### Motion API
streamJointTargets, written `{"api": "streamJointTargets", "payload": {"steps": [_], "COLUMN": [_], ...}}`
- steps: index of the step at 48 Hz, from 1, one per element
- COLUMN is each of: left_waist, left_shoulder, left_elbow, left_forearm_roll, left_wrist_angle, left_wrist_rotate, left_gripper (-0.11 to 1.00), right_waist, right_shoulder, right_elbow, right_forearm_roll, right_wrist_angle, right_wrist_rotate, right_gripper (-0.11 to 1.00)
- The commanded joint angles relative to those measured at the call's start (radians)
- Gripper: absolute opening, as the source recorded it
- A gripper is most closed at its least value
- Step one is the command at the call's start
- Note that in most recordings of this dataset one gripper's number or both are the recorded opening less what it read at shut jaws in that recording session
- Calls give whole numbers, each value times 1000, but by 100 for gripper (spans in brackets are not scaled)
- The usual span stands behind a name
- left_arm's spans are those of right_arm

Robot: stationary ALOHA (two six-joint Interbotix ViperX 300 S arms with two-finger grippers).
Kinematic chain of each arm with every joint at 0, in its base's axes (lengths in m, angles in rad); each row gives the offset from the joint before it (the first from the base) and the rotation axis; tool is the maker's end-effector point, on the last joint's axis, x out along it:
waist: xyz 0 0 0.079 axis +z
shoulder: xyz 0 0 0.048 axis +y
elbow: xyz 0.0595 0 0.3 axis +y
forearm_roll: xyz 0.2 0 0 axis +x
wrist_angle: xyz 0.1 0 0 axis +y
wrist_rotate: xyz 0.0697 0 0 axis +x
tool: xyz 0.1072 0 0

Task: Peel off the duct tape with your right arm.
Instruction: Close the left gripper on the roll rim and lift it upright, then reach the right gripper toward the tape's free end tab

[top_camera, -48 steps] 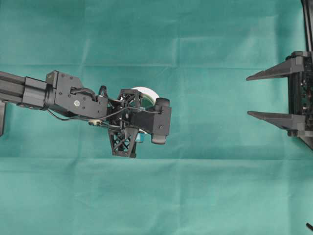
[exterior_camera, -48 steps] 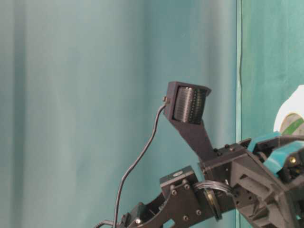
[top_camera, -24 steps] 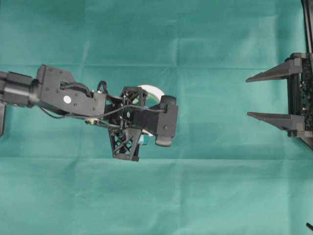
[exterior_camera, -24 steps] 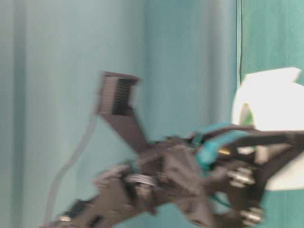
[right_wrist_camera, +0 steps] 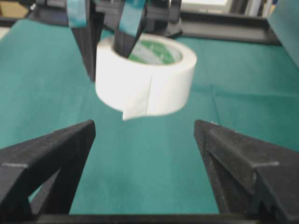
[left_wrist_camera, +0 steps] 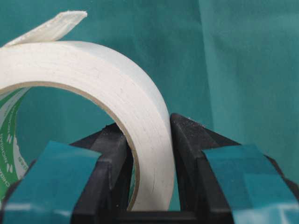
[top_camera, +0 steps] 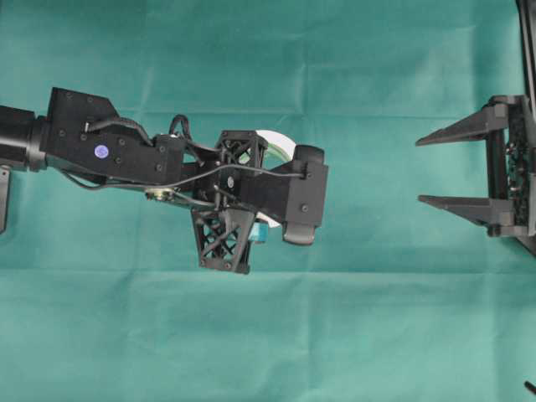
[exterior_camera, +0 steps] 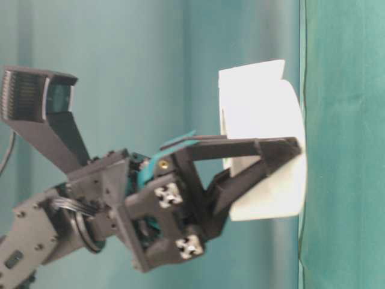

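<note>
The duct tape (right_wrist_camera: 154,84) is a white roll with a green-printed core, held off the cloth. My left gripper (left_wrist_camera: 147,126) is shut on its wall, one teal-patched finger inside the ring and one outside. A short loose tab (right_wrist_camera: 135,105) hangs from the roll's outer face, pointing toward my right gripper. From overhead only a sliver of the roll (top_camera: 278,142) shows under the left wrist. My right gripper (top_camera: 420,171) stands open at the right edge, a clear gap away from the roll. Its plain black fingers (right_wrist_camera: 56,144) frame the tab with nothing between them.
Green cloth (top_camera: 268,335) with faint fold lines covers the whole table. The left arm's links (top_camera: 92,151) stretch in from the left edge. A black frame (right_wrist_camera: 224,23) runs along the far side behind the left gripper.
My left arm has lifted the roll higher above the cloth and swung it into full sight of the table-level camera. The right gripper has hardly moved and stays open.
</note>
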Motion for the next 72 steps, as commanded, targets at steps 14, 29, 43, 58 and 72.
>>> {"api": "streamJointTargets", "payload": {"steps": [14,29,43,58,72], "left_waist": [26,29,28,28,25], "left_shoulder": [-37,-35,-37,-35,-37], "left_elbow": [-46,-43,-43,-41,-37], "left_forearm_roll": [5,5,5,5,5], "left_wrist_angle": [15,15,15,14,15], "left_wrist_rotate": [5,5,3,3,3], "left_gripper": [21,21,21,21,21], "right_waist": [-2,-3,-21,-25,-52], "right_shoulder": [176,408,551,584,623], "right_elbow": [-101,-212,-305,-322,-337], "right_forearm_roll": [-3,-3,-3,-3,-3], "right_wrist_angle": [-54,-133,-155,-181,-183], "right_wrist_rotate": [0,-8,-18,-18,-17], "right_gripper": [81,81,81,81,81]}}
